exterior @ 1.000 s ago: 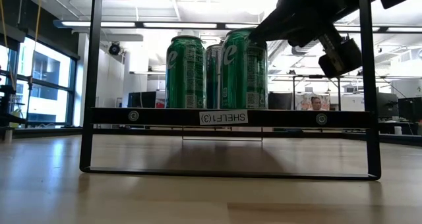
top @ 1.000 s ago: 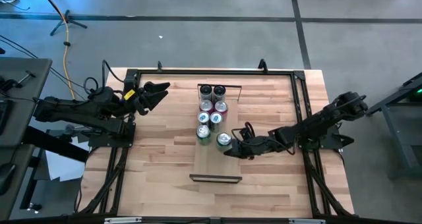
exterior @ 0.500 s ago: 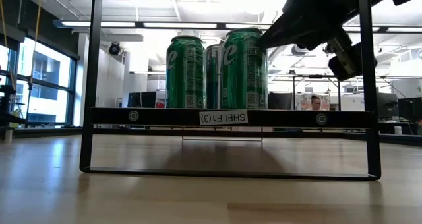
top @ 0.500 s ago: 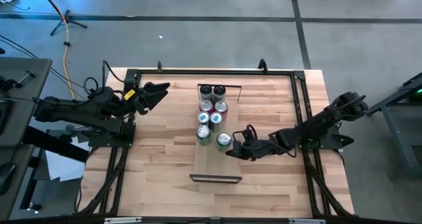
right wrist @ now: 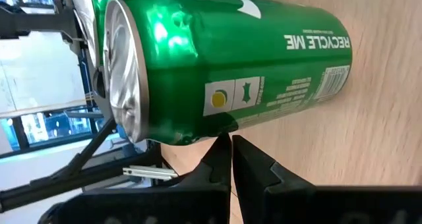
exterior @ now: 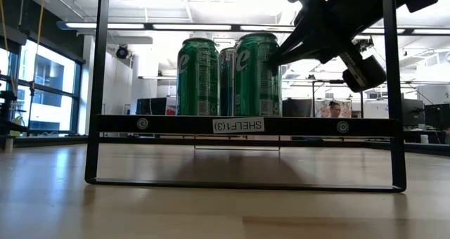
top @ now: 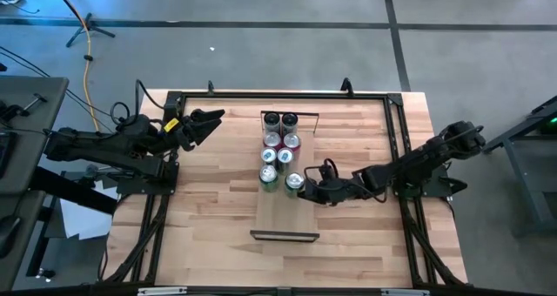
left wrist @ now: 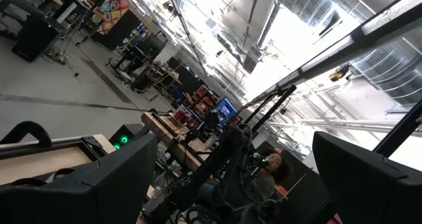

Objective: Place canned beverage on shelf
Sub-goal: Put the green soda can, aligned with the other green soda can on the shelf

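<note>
- Shelf (top: 284, 218): long pale board at centre of the high view, long axis running top to bottom of frame, dark metal frames at both short ends. In the low view its near crossbar read "SHELF1(3)", upside down.
- Right arm reached in from the right edge of the high view, stretched low toward frame centre; right gripper (top: 306, 190) sat just beside the nearest green can (top: 294, 184). Fingers pressed together, tips at the can's side, gripping nothing.
- Left arm lay along the upper left of the high view; left gripper (top: 209, 120) was well apart from the shelf, jaws spread.
- Green can stood upright on the shelf, right of board centre, nearest of eight cans. Label read "RECYCLE ME".
</note>
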Motion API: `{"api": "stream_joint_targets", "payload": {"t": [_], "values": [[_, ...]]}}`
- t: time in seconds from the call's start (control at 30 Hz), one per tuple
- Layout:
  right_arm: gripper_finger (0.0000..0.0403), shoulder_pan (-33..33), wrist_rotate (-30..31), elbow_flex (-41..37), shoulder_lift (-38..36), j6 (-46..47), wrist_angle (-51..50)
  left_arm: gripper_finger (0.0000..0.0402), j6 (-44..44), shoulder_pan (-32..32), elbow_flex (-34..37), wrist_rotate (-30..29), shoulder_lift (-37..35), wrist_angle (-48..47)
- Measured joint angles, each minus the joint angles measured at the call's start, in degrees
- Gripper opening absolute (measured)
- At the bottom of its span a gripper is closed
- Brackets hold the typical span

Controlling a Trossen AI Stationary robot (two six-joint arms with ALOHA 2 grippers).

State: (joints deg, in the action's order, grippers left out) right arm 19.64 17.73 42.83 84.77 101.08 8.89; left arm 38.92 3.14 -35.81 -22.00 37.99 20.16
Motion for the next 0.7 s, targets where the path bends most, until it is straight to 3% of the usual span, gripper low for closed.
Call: {"api": "stream_joint_targets", "payload": {"t": [0.43,0.7], "values": [[0.0,-3.44,-2.0,-0.02,0.0,-3.12,0.08,0.0365,-0.06,0.0,0.0,-0.6,0.09,0.01],[0.0,-2.0,-6.94,-0.04,-0.9,-5.84,1.18,0.0365,-0.13,0.0,0.0,-1.04,0.11,0.01]]}}
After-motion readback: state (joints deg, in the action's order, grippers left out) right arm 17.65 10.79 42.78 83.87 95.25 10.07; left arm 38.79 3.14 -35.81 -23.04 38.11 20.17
